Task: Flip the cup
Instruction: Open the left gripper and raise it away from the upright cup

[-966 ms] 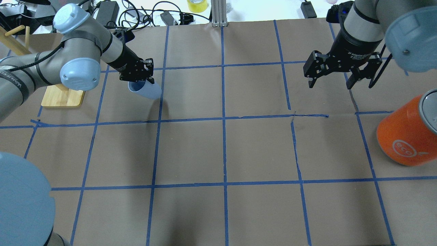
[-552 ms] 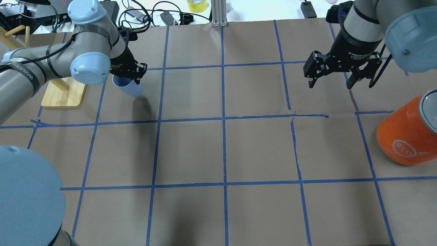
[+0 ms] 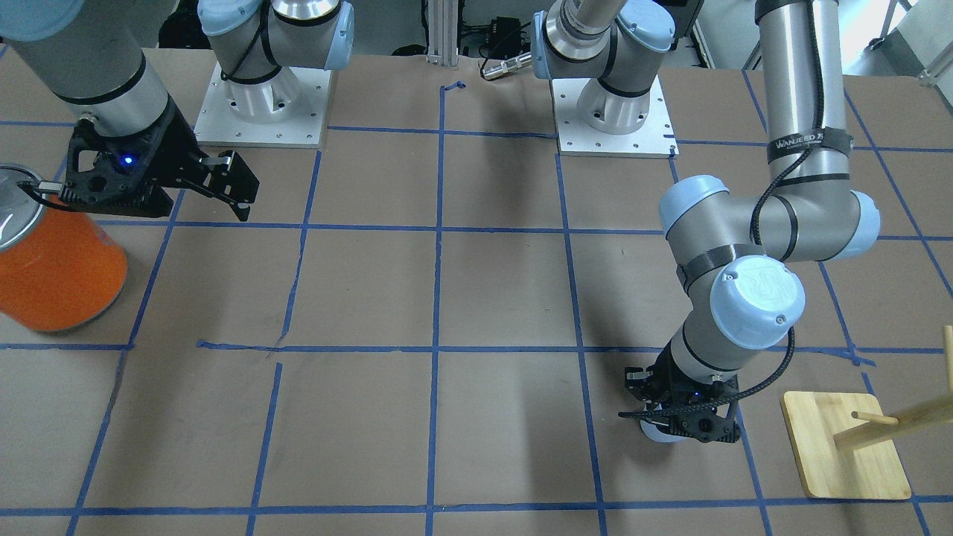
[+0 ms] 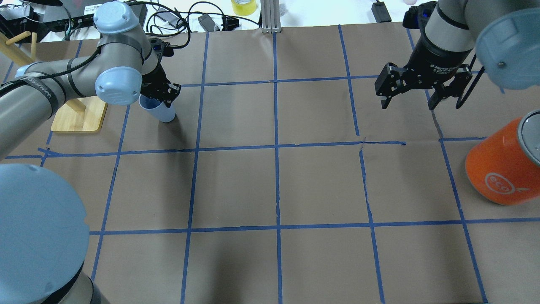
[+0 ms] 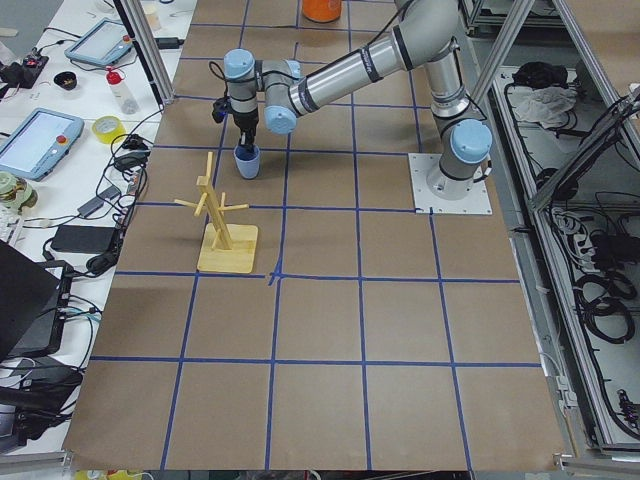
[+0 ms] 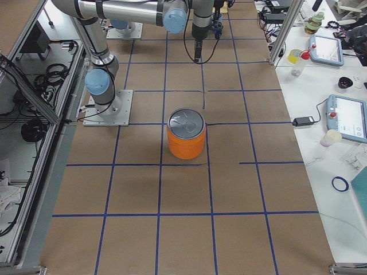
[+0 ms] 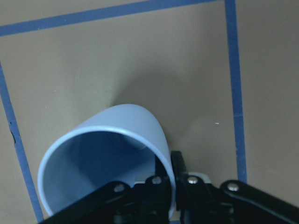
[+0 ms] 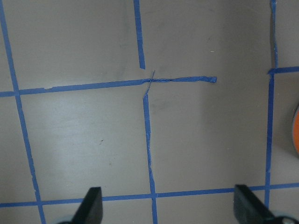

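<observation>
The cup (image 4: 161,112) is a small pale blue tumbler, held almost upright with its mouth up. My left gripper (image 4: 158,97) is shut on its rim, one finger inside and one outside, as the left wrist view (image 7: 107,154) shows. The cup's base is at or just above the brown paper; I cannot tell which. It also shows in the front view (image 3: 663,432) and the left side view (image 5: 246,161). My right gripper (image 4: 407,103) is open and empty, hanging above the far right of the table, with its fingers (image 8: 91,207) spread wide.
A large orange can (image 4: 500,169) with a silver top stands at the right edge. A wooden peg rack (image 4: 78,118) on a bamboo base stands just left of the cup. Cables and a yellow tape roll (image 4: 244,6) lie beyond the far edge.
My left gripper has swung the cup from lying tilted on its side to nearly upright, and carried it left toward the rack. The right arm has not moved.
</observation>
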Tool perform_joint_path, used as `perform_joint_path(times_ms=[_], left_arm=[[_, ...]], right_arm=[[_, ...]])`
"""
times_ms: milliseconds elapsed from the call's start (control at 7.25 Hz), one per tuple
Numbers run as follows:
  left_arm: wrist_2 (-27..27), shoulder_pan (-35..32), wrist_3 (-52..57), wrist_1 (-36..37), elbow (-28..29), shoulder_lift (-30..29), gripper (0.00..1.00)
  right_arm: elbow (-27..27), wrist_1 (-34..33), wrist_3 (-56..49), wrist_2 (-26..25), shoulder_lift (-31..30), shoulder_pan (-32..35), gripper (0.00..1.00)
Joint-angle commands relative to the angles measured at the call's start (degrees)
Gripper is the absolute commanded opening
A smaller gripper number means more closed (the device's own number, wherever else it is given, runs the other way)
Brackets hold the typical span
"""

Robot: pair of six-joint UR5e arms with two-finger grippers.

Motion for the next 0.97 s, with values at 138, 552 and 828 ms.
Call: perform_joint_path(times_ms=[138,552,828], left_arm=[[-0.56,0.49,0.52,-1.03,0.08,2.66,1.00],[-1.70,-0.56,-2.63,-18.98,3.93,12.38,1.00],[-3.63,-1.70,-7.46,-25.88,4.12,19.25,1.00]], right_arm=[[0.09,0.07,0.00,-0.07,0.26,-0.08,1.00],[0.09,0.15,0.00,-0.07,0.44,0.01,1.00],[0.18,0.07,0.00,-0.07,0.44,0.01,1.00]])
